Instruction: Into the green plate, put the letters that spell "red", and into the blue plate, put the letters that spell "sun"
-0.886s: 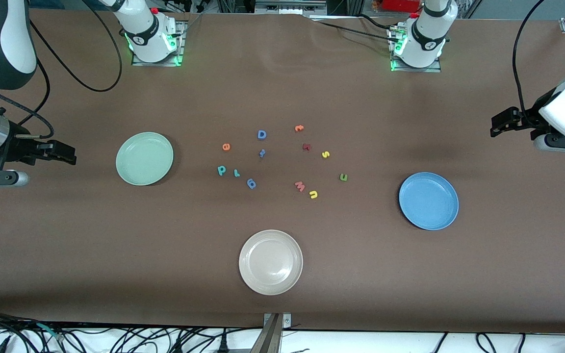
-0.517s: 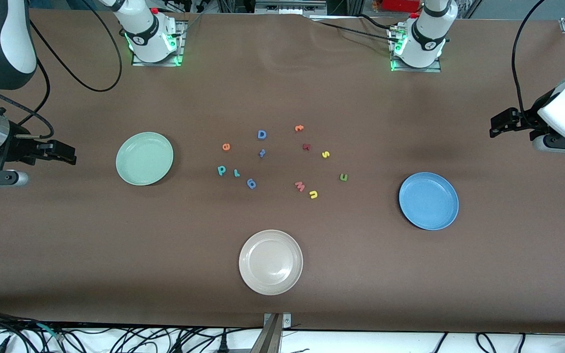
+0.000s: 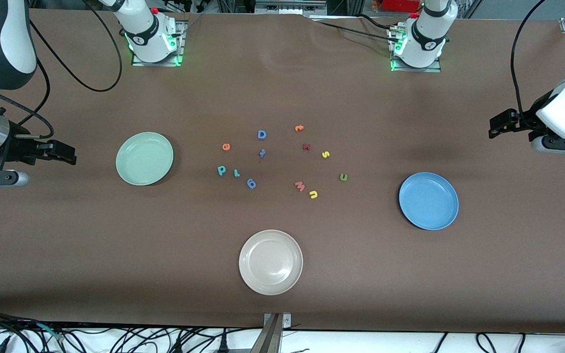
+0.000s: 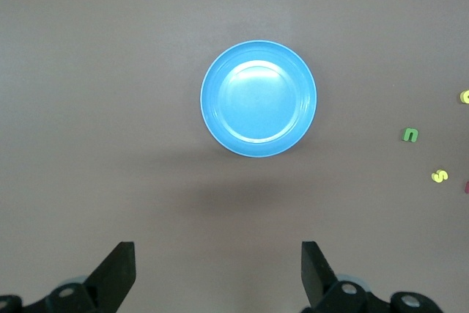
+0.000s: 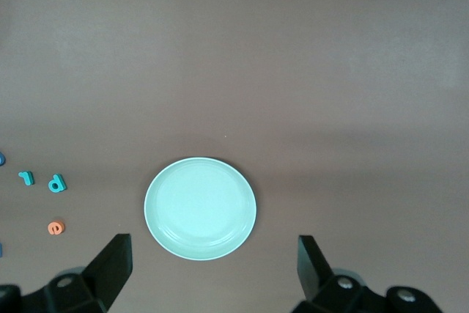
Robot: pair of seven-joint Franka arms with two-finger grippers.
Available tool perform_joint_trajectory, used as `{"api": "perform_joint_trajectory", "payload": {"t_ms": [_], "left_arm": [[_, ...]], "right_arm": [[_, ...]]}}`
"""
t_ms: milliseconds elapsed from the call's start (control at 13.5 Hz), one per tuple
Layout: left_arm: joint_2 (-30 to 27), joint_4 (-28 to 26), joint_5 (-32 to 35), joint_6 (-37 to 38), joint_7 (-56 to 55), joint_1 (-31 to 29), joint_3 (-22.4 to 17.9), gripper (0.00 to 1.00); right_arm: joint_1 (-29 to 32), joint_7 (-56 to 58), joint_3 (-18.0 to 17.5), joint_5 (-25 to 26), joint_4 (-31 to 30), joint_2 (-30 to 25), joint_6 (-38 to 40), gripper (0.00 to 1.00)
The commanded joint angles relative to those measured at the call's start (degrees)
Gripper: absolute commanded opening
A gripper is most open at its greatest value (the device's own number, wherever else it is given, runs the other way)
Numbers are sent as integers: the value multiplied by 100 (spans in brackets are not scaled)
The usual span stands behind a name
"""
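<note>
waiting at the two ends of the surface (image 3: 282, 88), both arms are holding off — no letter is in a plate yet, so the first pick is the step in hand. the left end effector (image 3: 494, 126) is hanging open near the blue plate (image 3: 428, 201); the right end effector (image 3: 69, 153) is hanging open beside the green plate (image 3: 144, 158). the orange e (image 3: 226, 146), teal d (image 3: 221, 170) and teal r (image 3: 236, 172) are lying between the plates, toward the green one; the yellow s (image 3: 325, 154), green n (image 3: 344, 177) and yellow u (image 3: 313, 194) toward the blue one. next, an arm is needing to reach in and pinch one tiny letter cleanly — probably the e.
</note>
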State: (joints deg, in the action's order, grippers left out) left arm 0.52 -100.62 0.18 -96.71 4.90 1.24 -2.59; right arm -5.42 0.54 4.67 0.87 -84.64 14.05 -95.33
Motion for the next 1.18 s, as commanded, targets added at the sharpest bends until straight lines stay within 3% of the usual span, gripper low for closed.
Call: {"api": "perform_joint_trajectory", "payload": {"t_ms": [0,1107], "left_arm": [[-61,-89,202,-93,99,-54,66,100],[-44,-98,202,-111,99,-54,66,100]], "right_arm": [[6,51,-1,45,176,63,129,100],[-12,16,-1,80,176,37,129,100]]}}
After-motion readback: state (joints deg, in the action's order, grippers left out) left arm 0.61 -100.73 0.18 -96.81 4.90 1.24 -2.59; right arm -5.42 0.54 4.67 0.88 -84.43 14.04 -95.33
